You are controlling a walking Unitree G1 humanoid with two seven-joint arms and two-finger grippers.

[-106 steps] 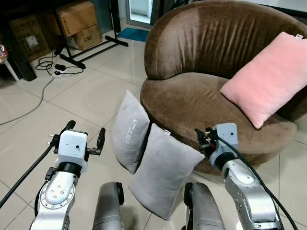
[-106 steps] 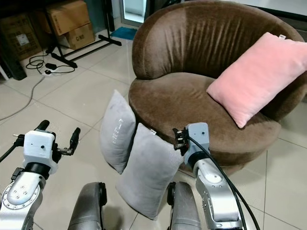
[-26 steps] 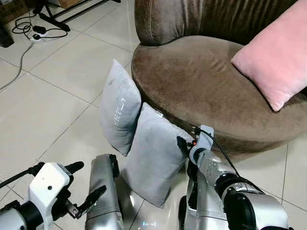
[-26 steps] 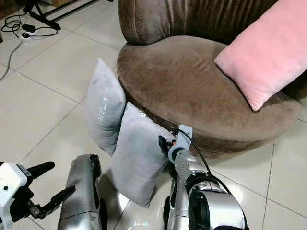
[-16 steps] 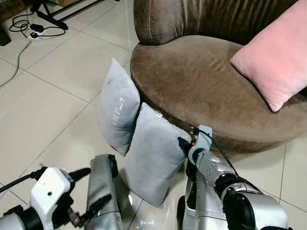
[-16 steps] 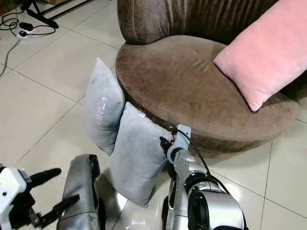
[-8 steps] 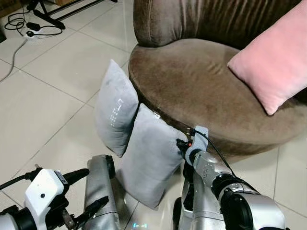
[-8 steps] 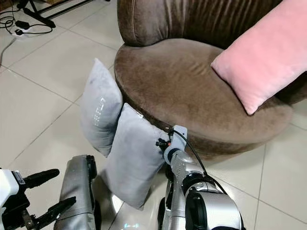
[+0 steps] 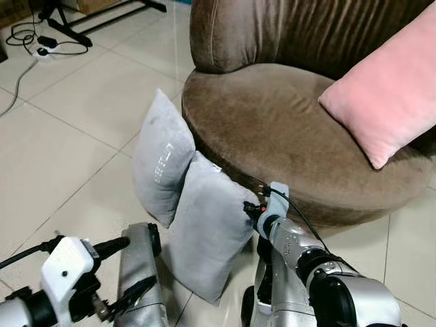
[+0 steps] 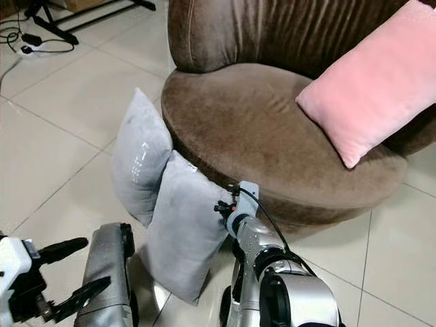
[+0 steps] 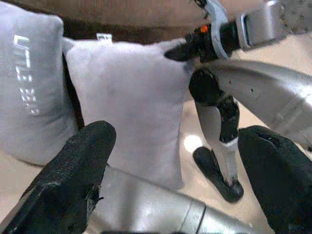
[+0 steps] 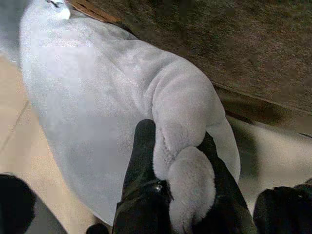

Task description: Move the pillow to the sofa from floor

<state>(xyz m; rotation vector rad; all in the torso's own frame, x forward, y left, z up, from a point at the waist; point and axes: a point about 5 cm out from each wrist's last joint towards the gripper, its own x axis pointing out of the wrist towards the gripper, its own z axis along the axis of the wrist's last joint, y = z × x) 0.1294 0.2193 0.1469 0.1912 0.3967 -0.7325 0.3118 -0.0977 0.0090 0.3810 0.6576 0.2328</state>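
Two grey pillows lean against the sofa (image 9: 286, 136) at frame centre. My right gripper (image 12: 178, 161) is pinched shut on a corner of the nearer pillow (image 9: 208, 235), which stands on the floor (image 9: 61, 157). My left gripper (image 11: 175, 170) waits spread wide, holding nothing. Grasp made, I'd say; lifting and placing remain.

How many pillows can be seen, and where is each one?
3. One grey pillow leans on the sofa front, on the floor. A second grey pillow leans beside it, its corner pinched by the right hand. A pink pillow is on the sofa seat.
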